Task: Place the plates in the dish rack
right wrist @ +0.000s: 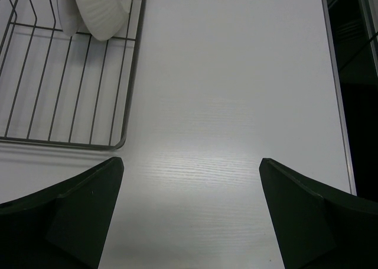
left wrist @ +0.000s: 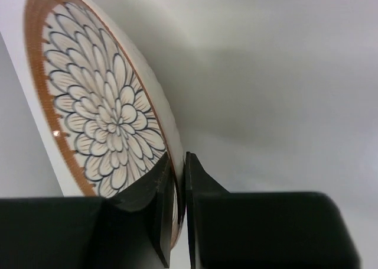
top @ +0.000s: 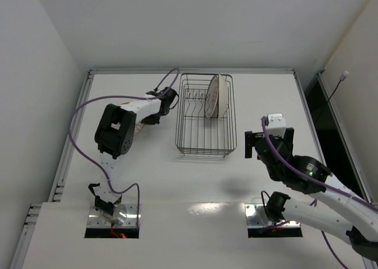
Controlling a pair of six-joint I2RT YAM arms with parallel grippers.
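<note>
- Left wrist view: we saw the left gripper (left wrist: pixel 179 180) clamped on the brown rim of a petal-patterned plate (left wrist: pixel 100 115)
- Two other plates (top: pixel 216 96) stood upright at the far end of the dish rack (top: pixel 205 140)
- And the right gripper (right wrist: pixel 190 162) hung with fingers wide apart, holding nothing, near the rack

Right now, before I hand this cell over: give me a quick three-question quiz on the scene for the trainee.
1. True or false: the right tool is open and empty.
2. The left tool is shut on: A) a cup, B) the rim of a plate, C) nothing.
3. How many plates stand in the dish rack?
Key: 1 true; 2 B; 3 two.
</note>
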